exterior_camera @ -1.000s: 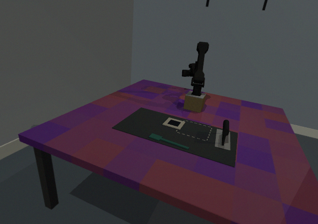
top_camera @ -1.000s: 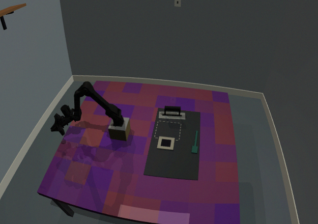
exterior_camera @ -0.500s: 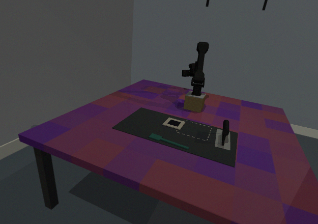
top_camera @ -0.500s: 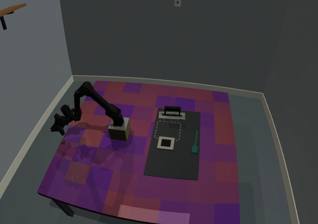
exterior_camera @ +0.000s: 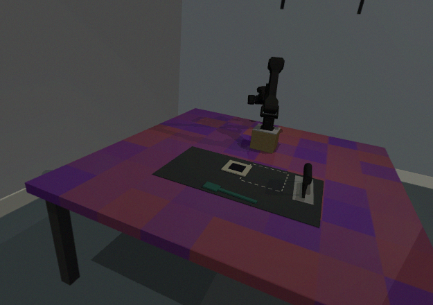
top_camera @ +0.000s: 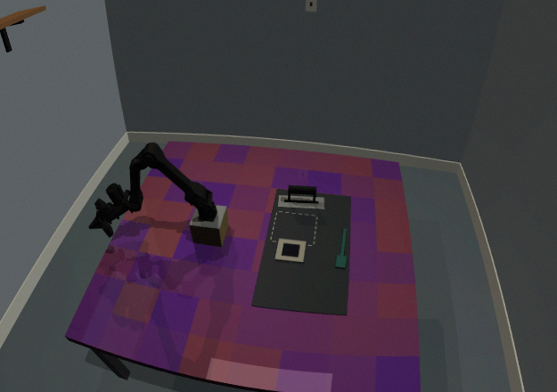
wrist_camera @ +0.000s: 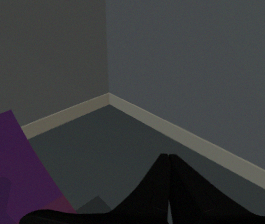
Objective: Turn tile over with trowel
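- a black robot arm (top_camera: 175,173) (exterior_camera: 274,82) stands on a block-shaped base with a pale top (top_camera: 222,212) (exterior_camera: 256,127), at the left of the patchwork purple and red table (top_camera: 288,335) (exterior_camera: 123,168) as seen from above.
- its black gripper (top_camera: 93,224) (exterior_camera: 251,99) (wrist_camera: 167,160) is out by the table's left edge, well apart from the mat; its fingers are closed together with nothing between them.
- a dark grey rectangular mat (top_camera: 301,286) (exterior_camera: 188,161) lies right of the base.
- the flat cream square tile (top_camera: 290,249) (exterior_camera: 237,168) shows its dark square upward, mostly on the near side of the white dashed outline (top_camera: 316,228) (exterior_camera: 261,185).
- the small green trowel (top_camera: 342,247) (exterior_camera: 229,192) lies along the mat's right side, blade near, handle far.
- a black upright handle (top_camera: 301,191) (exterior_camera: 307,173) stands over a pale plate (top_camera: 281,201) (exterior_camera: 310,200) at the mat's far end.
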`<action>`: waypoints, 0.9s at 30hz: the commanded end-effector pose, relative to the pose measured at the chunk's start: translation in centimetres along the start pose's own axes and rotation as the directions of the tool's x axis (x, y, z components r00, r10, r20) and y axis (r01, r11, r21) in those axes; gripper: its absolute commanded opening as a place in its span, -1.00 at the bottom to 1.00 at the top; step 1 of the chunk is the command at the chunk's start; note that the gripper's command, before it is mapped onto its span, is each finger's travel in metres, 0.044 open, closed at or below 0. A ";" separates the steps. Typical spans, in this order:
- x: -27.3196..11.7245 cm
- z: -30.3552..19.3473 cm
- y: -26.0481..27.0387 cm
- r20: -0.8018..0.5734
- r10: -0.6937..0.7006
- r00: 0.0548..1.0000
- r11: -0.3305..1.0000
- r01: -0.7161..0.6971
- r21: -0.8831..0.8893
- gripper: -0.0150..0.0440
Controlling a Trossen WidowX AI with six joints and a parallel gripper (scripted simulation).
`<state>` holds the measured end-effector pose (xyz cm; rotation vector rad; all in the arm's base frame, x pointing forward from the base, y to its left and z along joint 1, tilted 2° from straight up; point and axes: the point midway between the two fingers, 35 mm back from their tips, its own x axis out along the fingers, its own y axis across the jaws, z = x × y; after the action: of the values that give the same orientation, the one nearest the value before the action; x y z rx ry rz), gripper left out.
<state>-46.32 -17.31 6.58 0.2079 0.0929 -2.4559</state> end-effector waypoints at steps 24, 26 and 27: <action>2.9 -0.7 17.5 -0.098 0.344 0.934 0.937 -0.348 -0.025 0.42; 2.8 -0.9 20.7 -0.117 0.399 0.909 0.914 -0.404 -0.024 0.42; 2.8 -1.0 22.1 -0.129 0.420 0.898 0.905 -0.426 -0.018 0.42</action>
<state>-36.81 -33.27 4.87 0.3042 0.1398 -2.0708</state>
